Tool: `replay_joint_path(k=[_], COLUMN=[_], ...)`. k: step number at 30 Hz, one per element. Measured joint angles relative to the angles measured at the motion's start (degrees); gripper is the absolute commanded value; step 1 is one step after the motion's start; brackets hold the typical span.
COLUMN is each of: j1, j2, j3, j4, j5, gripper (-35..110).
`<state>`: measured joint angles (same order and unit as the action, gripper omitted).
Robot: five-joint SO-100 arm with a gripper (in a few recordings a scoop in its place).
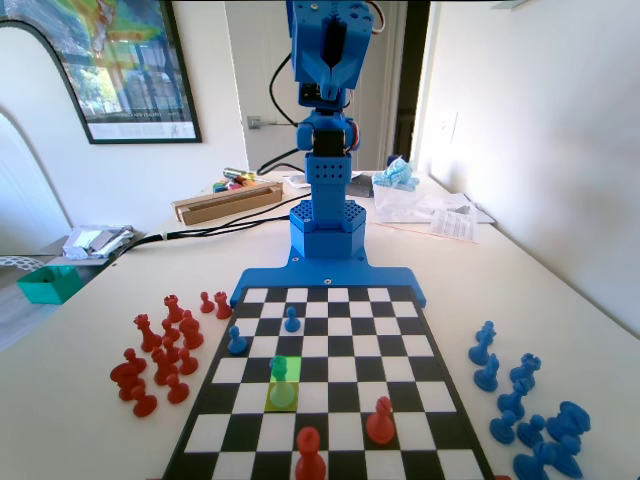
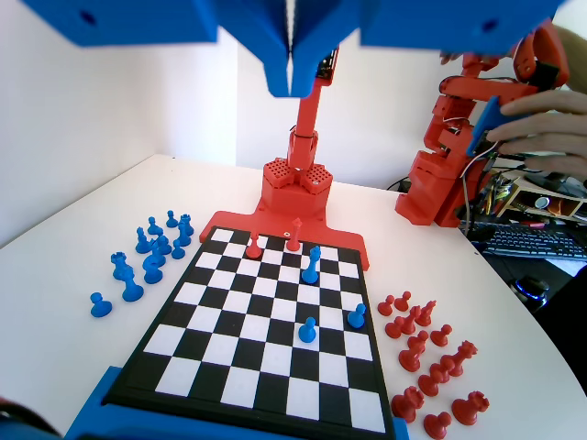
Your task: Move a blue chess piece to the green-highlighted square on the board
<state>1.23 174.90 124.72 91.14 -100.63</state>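
Note:
A small blue chess piece [image 1: 282,385], tinted green, stands near the middle of the board in the fixed view. Its base appears to rest on the yellow-olive square [image 1: 271,404]. The green-highlighted square [image 1: 293,369] lies directly behind it, toward the arm, with nothing standing on it. In the wrist view the same blue chess piece [image 2: 312,264] stands in the third row from the far end. My gripper [image 2: 292,87] hangs high above the blue arm's base with its jaws pressed together and nothing between them. The blue arm [image 1: 328,70] is folded upright over its base.
Two other blue pawns [image 1: 291,319] [image 1: 236,340] stand closer to the arm. Two red pieces [image 1: 380,420] [image 1: 309,455] stand on the near rows. Captured red pieces [image 1: 160,350] cluster left of the board and blue pieces [image 1: 525,410] right of it.

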Motion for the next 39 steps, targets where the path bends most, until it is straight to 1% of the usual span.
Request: replay_joint_path(k=[2,5,12,20,29,39], j1=[0.00,0.00,0.00,-0.79,-0.88,-0.70], j2=[0.00,0.00,0.00,-1.14,-16.26,-41.48], j3=[0.00,0.00,0.00,-0.26,-14.24,-23.55], j4=[0.00,0.00,0.00,-0.35,4.48,4.04], j5=[0.00,0.00,0.26,0.79,4.39,5.54], gripper=[7,8,1,1,1,2])
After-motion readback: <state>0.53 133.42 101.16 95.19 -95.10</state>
